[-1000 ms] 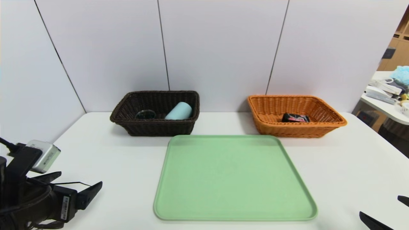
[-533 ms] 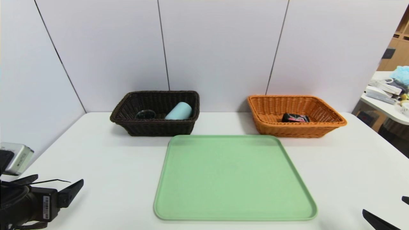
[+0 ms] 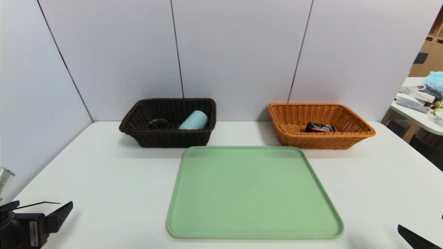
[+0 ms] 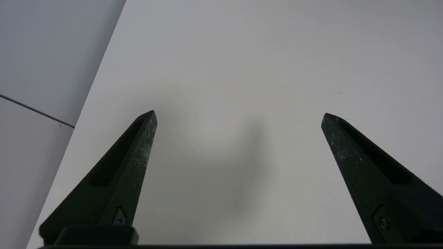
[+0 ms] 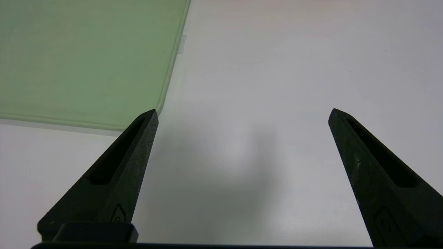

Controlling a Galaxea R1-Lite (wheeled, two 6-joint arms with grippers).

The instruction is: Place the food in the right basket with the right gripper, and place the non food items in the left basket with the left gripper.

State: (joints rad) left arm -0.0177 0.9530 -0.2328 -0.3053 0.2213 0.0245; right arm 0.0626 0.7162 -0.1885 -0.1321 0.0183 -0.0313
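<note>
Looking across the white tabletop (image 3: 114, 180), you are seeing the tumbler (image 3: 193, 120) and glass cup (image 3: 157, 123) lying in the dark brown basket (image 3: 166, 138), and the food packet (image 3: 319, 127) sitting in the orange basket (image 3: 294, 138). Your left pincer (image 4: 238, 116) is hovering spread and holding nothing at the near left corner; your right pincer (image 5: 244, 114) is hanging spread just beside the green tray (image 3: 254, 193).
</note>
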